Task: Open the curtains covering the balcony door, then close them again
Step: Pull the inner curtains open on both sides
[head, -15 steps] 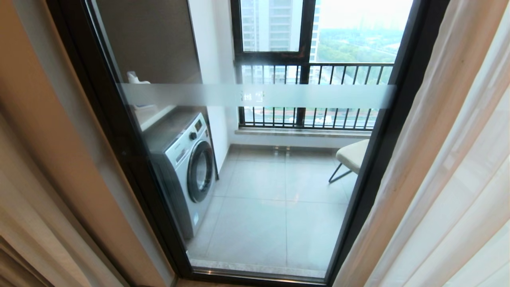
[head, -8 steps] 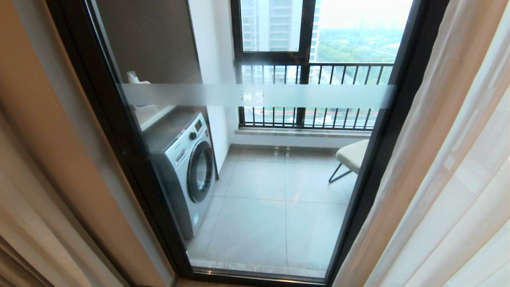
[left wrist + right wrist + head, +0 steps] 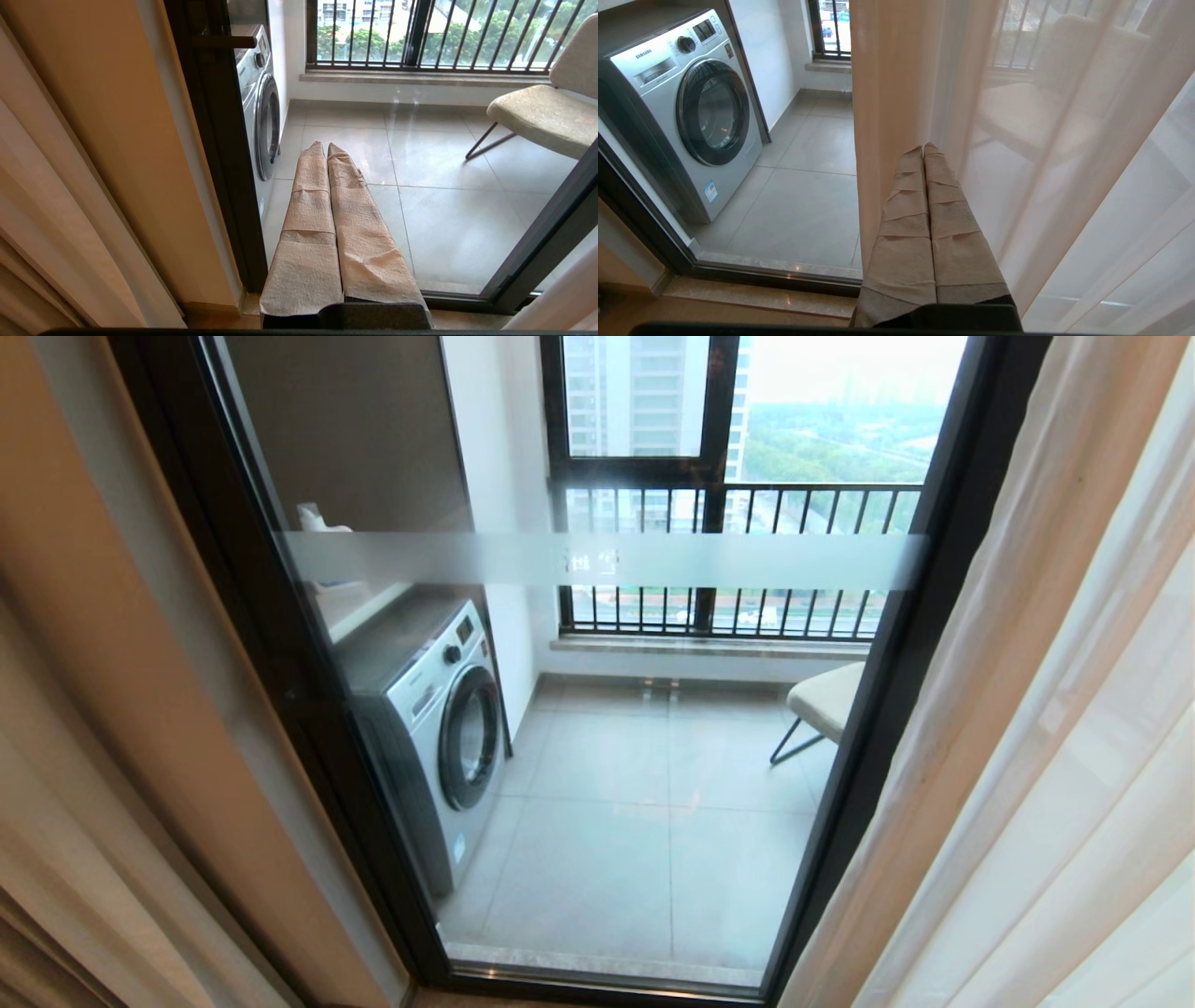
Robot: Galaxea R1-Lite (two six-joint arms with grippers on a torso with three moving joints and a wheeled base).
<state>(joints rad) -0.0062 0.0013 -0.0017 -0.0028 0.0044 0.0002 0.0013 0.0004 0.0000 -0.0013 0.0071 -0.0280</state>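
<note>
The door [image 3: 597,756] fills the middle of the head view, its glass bare from frame to frame, so the curtains stand parted: a heavy beige drape [image 3: 103,784] gathered against the wall on the left, and a pale sheer [image 3: 1046,737] bunched on the right, where it overlaps the black frame's edge. Through the glass a washer [image 3: 439,728] sits on the left of the balcony and a chair [image 3: 826,700] on the right, both beyond reach and no part of the job. Neither arm shows in the head view. The left gripper [image 3: 325,145] has its two padded fingers pressed together with nothing between them, pointing at the glass near the left frame. The right gripper [image 3: 923,147] is likewise pinched shut and empty, its tips just beside the sheer's leading edge (whether they brush the fabric I cannot tell). That placement makes sense: each gripper sits near its own side's panel, ready to catch a fold. Judging by the uncovered glass, the opening half looks done, and drawing the panels back across remains.
</note>
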